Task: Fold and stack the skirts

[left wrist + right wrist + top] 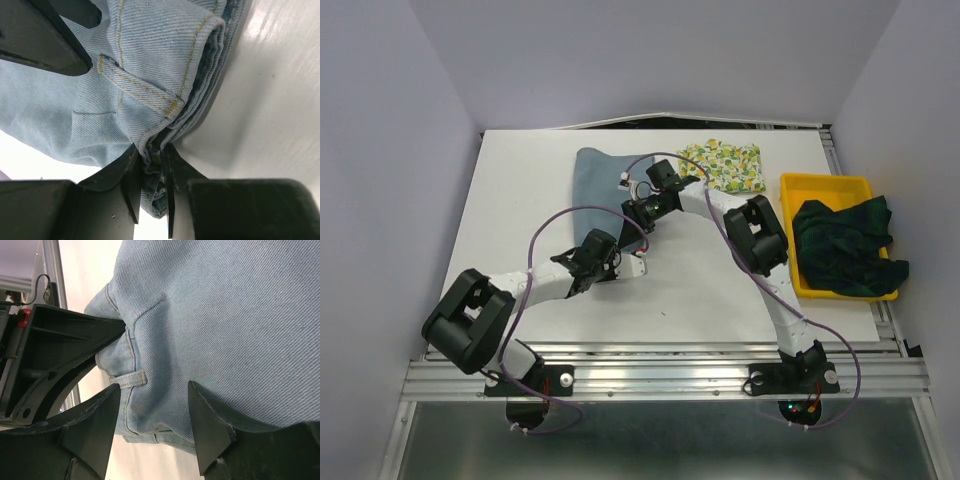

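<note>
One of three looks done: lemon skirt (723, 165) lies folded at the far edge of the desk (700, 300). Your left claw (152, 175) is clamped on a waistband corner of the blue skirt (598, 180), just left of it. The right claw (152, 410) is apart over it. Plaid skirt (845, 250) sits crumpled in the tray (825, 183), not yet folded.

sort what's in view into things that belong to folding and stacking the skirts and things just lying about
Belongs to the job:
- light blue denim skirt, its folded edge pinched by the left end effector
- lemon-print skirt, lying flat at the table's far side
- dark plaid skirt, bunched up in the tray

Just lying about:
- yellow tray, only holding the plaid skirt
</note>
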You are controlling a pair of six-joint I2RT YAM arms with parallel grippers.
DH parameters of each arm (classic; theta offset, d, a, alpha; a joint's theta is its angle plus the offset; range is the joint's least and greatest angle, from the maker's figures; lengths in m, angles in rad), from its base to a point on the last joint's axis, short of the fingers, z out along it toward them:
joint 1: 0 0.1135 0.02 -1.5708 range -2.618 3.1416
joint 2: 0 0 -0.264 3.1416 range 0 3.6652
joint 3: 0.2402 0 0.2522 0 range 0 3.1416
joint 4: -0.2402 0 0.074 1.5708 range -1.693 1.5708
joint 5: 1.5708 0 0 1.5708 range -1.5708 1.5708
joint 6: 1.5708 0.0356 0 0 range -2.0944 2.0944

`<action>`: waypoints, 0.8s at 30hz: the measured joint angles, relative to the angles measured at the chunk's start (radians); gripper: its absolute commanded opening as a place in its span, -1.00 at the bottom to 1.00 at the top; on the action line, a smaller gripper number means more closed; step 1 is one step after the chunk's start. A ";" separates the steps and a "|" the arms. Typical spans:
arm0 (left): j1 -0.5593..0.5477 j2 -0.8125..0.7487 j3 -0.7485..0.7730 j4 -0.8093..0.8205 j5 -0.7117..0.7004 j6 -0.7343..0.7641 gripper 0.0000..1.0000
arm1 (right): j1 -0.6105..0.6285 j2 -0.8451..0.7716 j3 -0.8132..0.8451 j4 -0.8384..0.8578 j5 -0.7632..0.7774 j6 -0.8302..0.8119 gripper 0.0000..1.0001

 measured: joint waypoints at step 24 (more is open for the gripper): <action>0.006 -0.208 0.282 -0.819 0.335 -0.007 -1.00 | -0.060 0.160 0.443 0.168 0.244 0.122 0.94</action>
